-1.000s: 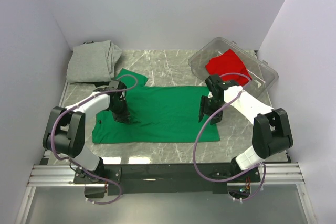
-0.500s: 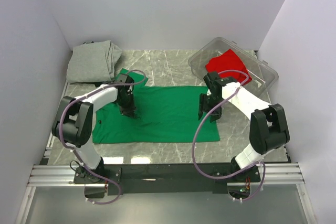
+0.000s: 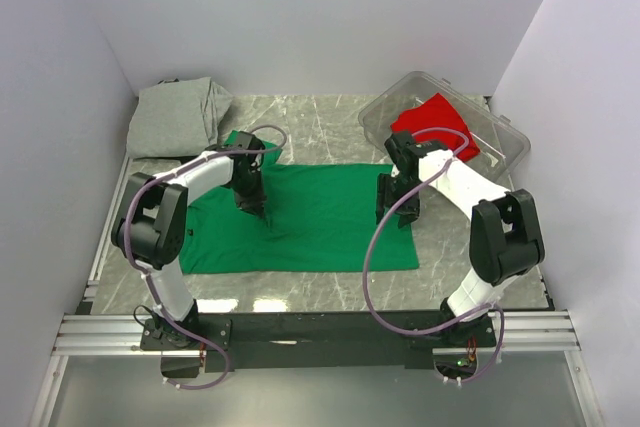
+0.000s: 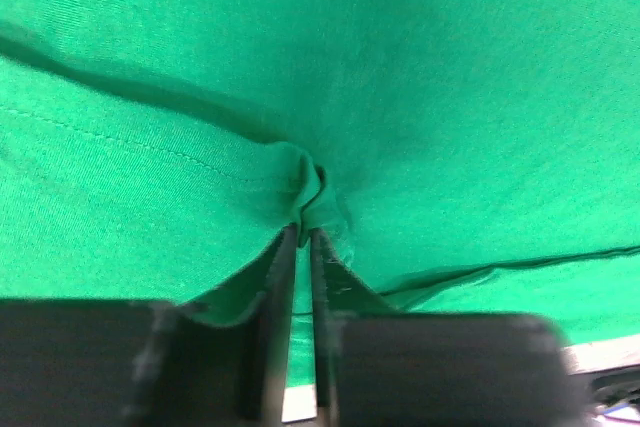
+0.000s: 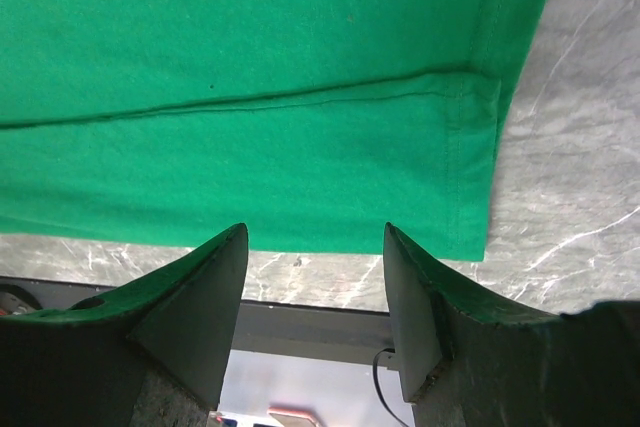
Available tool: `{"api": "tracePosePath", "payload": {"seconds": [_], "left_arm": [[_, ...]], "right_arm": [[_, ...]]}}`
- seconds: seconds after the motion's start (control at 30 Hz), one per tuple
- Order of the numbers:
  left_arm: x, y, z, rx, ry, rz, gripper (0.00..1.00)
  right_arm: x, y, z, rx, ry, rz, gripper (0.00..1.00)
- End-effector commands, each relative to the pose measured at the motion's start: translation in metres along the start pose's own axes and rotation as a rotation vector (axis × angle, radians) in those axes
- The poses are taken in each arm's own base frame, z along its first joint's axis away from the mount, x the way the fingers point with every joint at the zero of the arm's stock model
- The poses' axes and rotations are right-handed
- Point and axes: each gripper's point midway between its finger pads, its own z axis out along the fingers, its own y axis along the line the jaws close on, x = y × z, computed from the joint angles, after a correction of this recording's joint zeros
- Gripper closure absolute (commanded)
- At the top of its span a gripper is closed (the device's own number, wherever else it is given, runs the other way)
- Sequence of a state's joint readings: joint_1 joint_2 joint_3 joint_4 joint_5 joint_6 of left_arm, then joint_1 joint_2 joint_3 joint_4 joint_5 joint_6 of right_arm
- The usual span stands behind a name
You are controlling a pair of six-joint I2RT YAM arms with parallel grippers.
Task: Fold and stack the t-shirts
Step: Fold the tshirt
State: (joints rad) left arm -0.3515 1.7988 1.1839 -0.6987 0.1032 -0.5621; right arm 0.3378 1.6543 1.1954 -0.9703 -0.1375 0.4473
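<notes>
1. Cloth first: the green t-shirt (image 3: 320, 222) lies flat as a wide rectangle on the marble tabletop (image 3: 320, 117), with one sleeve poking out at its far left corner.
2. My left gripper (image 3: 254, 209) is down on the green t-shirt's left part. Its jaws are clenched to a thin slit, and a small pucker of the green cloth is pinched at their tips (image 4: 303, 232).
3. My right gripper (image 3: 392, 209) hangs over the green t-shirt's right end, by its hemmed edge. Its jaws are spread wide and grasp nothing (image 5: 315, 237).
4. The grey t-shirt (image 3: 180, 117) sits folded beyond the green t-shirt's far left corner, apart from it.
5. The red t-shirt (image 3: 432, 122) lies beyond the green t-shirt's far right corner, inside the clear plastic bin (image 3: 500, 152).
</notes>
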Motion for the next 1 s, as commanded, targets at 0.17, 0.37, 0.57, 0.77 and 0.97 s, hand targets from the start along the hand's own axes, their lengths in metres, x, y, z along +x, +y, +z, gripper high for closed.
{"api": "tracePosePath", "payload": {"seconds": [0.17, 0.37, 0.57, 0.77, 0.97], "left_arm": [[-0.032, -0.026, -0.033, 0.084, -0.122, 0.050, 0.52], [-0.048, -0.031, -0.060, 0.131, -0.213, 0.041, 0.39], [-0.042, 0.008, -0.043, 0.066, -0.176, -0.091, 0.37], [-0.034, 0.029, -0.026, 0.061, -0.141, -0.166, 0.37], [-0.025, 0.044, -0.015, 0.030, -0.119, -0.209, 0.37]], "right_arm": [[-0.016, 0.005, -0.010, 0.009, -0.038, -0.022, 0.36], [-0.029, 0.014, -0.012, -0.020, -0.064, -0.038, 0.36], [-0.050, 0.029, -0.008, -0.063, -0.088, -0.067, 0.35], [-0.070, 0.035, 0.015, -0.063, -0.101, -0.096, 0.35], [-0.067, 0.033, 0.035, -0.067, -0.084, -0.092, 0.35]]}}
